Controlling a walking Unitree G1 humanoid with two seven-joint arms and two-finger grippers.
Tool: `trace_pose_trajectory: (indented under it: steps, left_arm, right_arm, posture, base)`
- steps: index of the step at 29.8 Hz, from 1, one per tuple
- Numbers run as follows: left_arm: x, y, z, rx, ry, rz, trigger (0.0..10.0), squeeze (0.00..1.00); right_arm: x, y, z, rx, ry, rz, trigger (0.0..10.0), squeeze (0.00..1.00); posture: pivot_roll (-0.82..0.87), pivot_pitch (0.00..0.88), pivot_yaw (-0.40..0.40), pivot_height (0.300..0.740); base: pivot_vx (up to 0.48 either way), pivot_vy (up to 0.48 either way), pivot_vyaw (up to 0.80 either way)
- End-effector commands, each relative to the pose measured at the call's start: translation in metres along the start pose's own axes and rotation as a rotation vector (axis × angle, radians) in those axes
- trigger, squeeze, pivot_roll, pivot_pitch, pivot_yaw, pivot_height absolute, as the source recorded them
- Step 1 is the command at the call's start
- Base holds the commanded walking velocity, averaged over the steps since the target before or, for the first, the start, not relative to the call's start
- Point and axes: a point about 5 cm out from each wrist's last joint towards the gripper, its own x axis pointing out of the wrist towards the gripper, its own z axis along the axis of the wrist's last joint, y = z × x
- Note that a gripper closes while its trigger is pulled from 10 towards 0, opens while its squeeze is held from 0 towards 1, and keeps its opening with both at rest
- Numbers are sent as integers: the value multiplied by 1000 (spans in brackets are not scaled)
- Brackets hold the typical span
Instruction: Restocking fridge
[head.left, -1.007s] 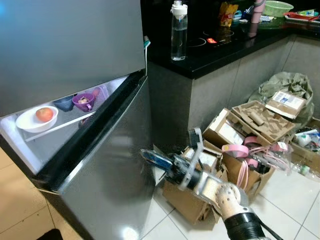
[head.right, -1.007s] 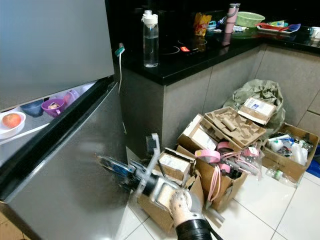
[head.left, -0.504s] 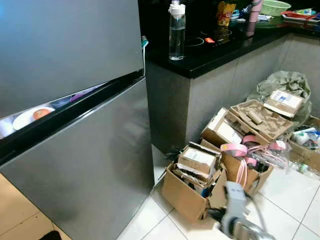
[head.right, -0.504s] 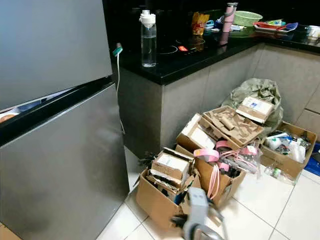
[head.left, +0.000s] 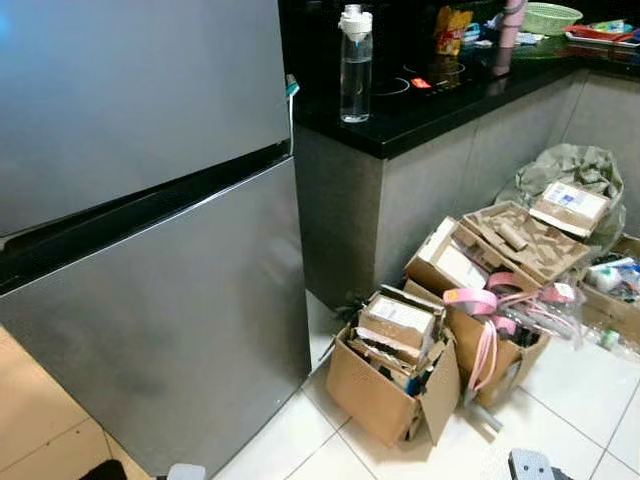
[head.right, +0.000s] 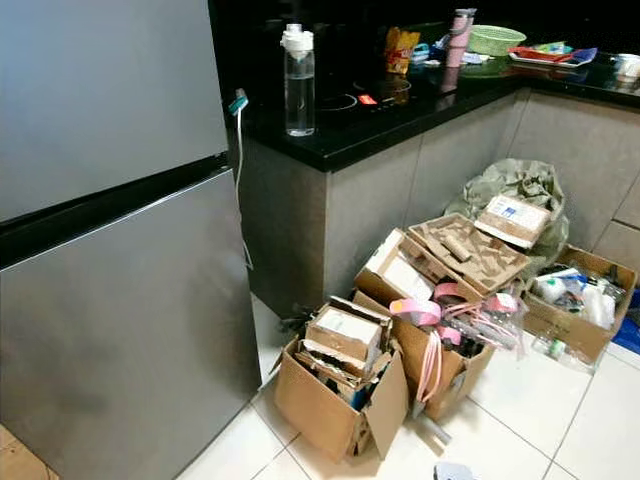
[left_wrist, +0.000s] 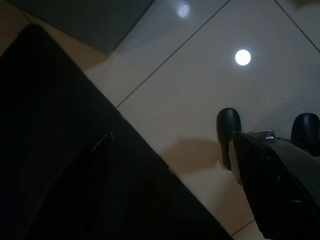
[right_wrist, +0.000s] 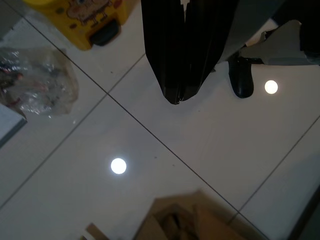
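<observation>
Now the fridge stood fully closed beside the black worktop. Right claw hung clenched over the floor tiles; the left claw's state was unclear.

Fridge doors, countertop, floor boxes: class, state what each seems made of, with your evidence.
Fridge doors: probably brushed steel, grey with soft sheen. Countertop: likely polished black stone, mirror-like reflections. Boxes: brown cardboard, matte, bent flaps.
</observation>
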Motion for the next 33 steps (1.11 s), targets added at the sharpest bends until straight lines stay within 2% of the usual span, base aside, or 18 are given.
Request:
trace_pose_trajectory:
  steps: [1, 4, 12, 17, 33]
  left_arm:
    - [-1, -3, -7, 4, 29, -4, 10000, 0]
    - [2, -10, 1, 15, 8, -28, 10000, 0]
    - [3, -13, 4, 23, 2, -42, 10000, 0]
    - [3, -15, 6, 27, -1, -46, 10000, 0]
    - [5, -20, 16, 58, -36, -62, 10000, 0]
  right_arm:
    - [-2, 0, -9, -7, 22, -3, 10000, 0]
    - [0, 5, -4, 1, -13, 6, 10000, 0]
    - [2, 9, 1, 35, -51, 15, 10000, 0]
    - [2, 11, 2, -17, -51, 29, 10000, 0]
    - [3, 14, 5, -19, -62, 37, 10000, 0]
  posture:
    - [-83, 117, 43, 740]
    - [-80, 116, 45, 740]
    - [-81, 116, 46, 740]
    - [-84, 118, 44, 740]
    - [-80, 117, 40, 740]
  base:
    - [0, 0, 0]
    - [0, 0, 0]
    - [0, 0, 0]
    - [0, 0, 0]
    - [0, 0, 800]
